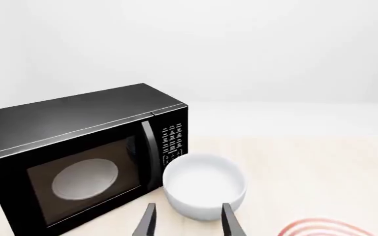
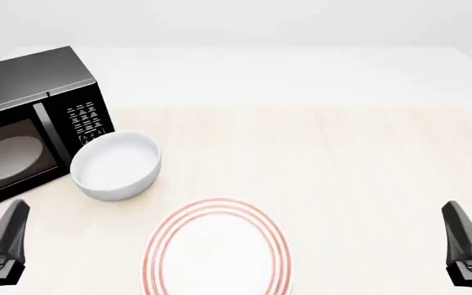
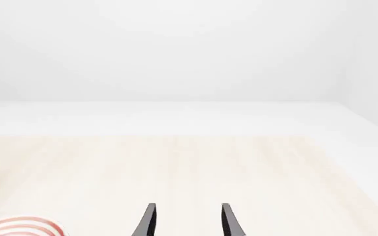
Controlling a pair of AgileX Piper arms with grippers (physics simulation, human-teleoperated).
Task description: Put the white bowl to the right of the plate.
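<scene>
Left gripper [image 1: 187, 221]: two dark fingers spread apart with nothing between them, aimed at the bowl just ahead but not touching it.
Right gripper [image 3: 187, 220]: fingers likewise parted and empty, facing bare tabletop, well apart from everything.
Plain glossy white round bowl [image 2: 116, 165]: sits upright on the pale wooden table [image 2: 343, 166], left of and beyond the plate, just beside the microwave's control panel.
Large flat white plate with two thin red rings [image 2: 217, 249]: lies near the front edge, between the two arms.
Black microwave oven [image 2: 23, 123]: door closed, a pale round tray visible inside.
Target spot: the bare table to the plate's right, on the right arm's side.
Risk: the bowl's thick, rounded, glossy wall may slip from a rim pinch; a left-arm carry across could clip the plate, and an approach swung wide could knock the microwave.
</scene>
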